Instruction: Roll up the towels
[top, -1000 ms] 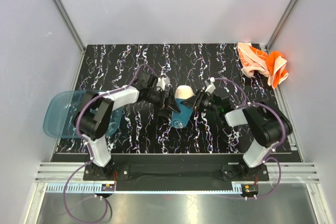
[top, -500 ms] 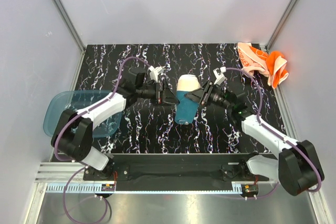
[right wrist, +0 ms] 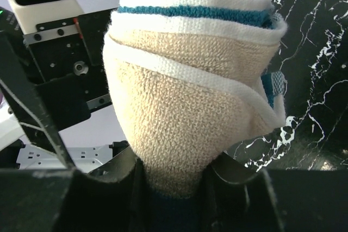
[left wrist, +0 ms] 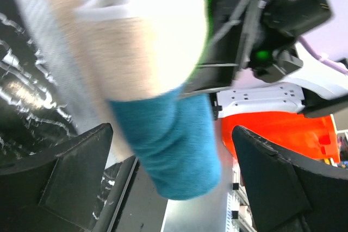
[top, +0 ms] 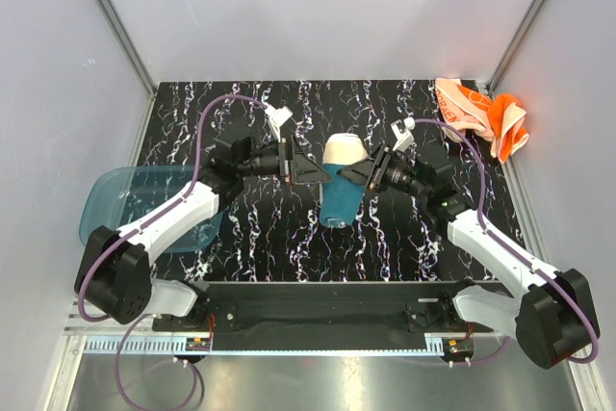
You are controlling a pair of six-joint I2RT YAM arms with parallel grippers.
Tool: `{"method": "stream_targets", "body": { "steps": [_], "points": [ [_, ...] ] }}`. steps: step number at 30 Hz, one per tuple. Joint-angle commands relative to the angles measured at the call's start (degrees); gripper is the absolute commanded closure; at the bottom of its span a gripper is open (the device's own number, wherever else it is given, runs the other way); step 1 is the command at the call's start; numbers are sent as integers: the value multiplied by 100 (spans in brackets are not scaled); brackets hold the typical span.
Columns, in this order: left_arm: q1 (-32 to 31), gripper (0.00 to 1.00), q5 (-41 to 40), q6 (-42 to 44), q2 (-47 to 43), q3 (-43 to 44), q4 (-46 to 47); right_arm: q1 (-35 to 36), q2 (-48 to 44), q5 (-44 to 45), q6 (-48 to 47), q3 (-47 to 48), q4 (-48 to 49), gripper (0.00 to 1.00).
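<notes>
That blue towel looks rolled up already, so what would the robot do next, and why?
Probably close the left gripper on the teal towel roll. Its jaws stand wide open beside the roll, which the right gripper holds, and the blue tray lies on the left arm's side.

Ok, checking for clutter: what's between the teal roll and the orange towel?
Top view: the right pincer gripping the teal roll, its purple cable, then bare tabletop up to the orange towel.

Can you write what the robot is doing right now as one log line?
right gripper: shut on teal towel | left gripper: open, close to it | orange towel: unrolled, far right corner
</notes>
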Motion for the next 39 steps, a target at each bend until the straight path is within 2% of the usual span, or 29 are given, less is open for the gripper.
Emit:
{"method": "stream_targets", "body": {
  "steps": [1,9,12,22,26,27,30,31,33,36,37,38,39],
  "points": [
    [-32,1,263,-349,-123,-163,791,54,-31,62,-109,314,80,76],
    [-75,1,-17,-77,79,-303,536,89,-84,-149,382,446,624,75],
    [-128,1,-175,-15,176,-330,536,107,-102,-351,960,376,1177,75],
    [-146,1,-571,82,343,-224,422,107,433,-1046,2965,-90,4382,73],
    [-164,2,-423,-164,413,-294,877,107,672,-1055,3362,-169,5045,73],
    [-181,4,-413,-182,405,-294,896,116,681,-1055,3301,-169,5019,73],
    [-216,27,-448,-130,387,-233,669,116,558,-984,3091,-178,4756,72],
    [-216,45,-501,19,387,-181,502,116,514,-967,3012,-169,4512,72],
    [-216,60,-798,239,352,3,-244,116,296,-940,2671,-117,4169,72],
    [-216,76,-1125,547,299,118,-896,116,-134,-809,1942,111,2931,70],
    [-216,84,-1195,600,273,127,-984,116,-241,-695,1782,208,2327,69],
    [-216,100,-1274,626,264,127,-1089,124,-329,-651,1632,261,2060,67],
    [-216,100,-1301,644,238,127,-1116,133,-478,-607,1379,305,1831,64]
  ]
}}
